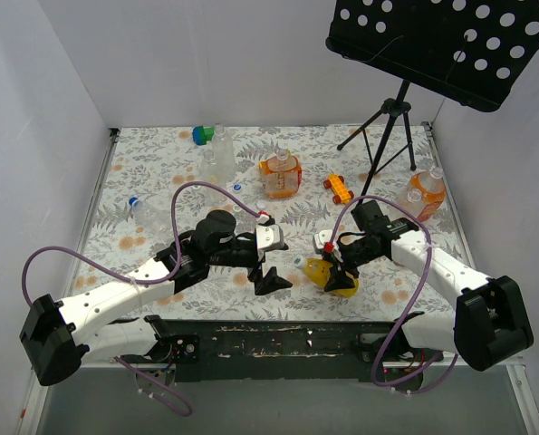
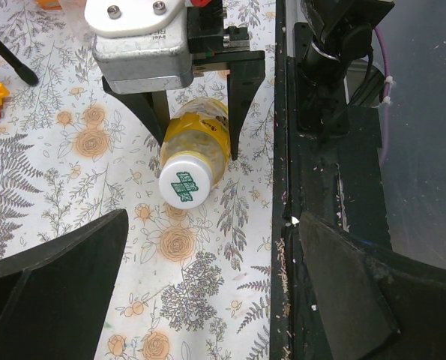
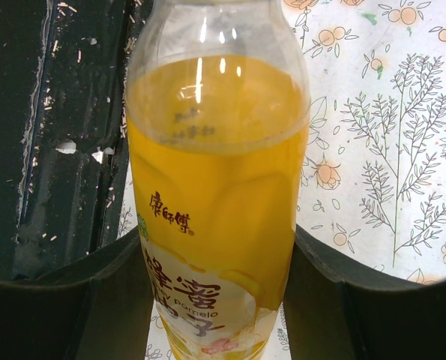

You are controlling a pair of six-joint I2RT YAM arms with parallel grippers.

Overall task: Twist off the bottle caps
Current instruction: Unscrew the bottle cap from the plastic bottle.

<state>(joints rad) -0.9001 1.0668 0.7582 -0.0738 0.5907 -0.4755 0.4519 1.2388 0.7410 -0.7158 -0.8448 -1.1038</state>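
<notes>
Left gripper (image 2: 211, 219), jaws apart at lower frame, faces the white round plastic cap (image 2: 185, 186); the clear plastic yellow-juice bottle (image 2: 198, 126), clamped by right gripper (image 2: 196, 148), might spin along.

**White shells, black joints, purple cables**

The white-and-black jointed left arm (image 1: 115, 294), in the lower left of the top view, has glossy white link shells between matte black joint housings and ends in a blocky black shoulder housing (image 1: 47, 340). The white-and-black jointed right arm (image 1: 441, 267), lower right, has the same build. A thin purple cable (image 1: 201, 184) loops off each arm. The black two-finger left gripper (image 1: 271, 279) has broad wedge-shaped black fingers (image 2: 58, 292), seen in the lower corners of the left wrist view. The black two-finger right gripper (image 2: 196, 146), at the upper centre there, carries a white rounded cover with two silver screws (image 2: 136, 9) over a grey metal block (image 2: 144, 64).
</notes>
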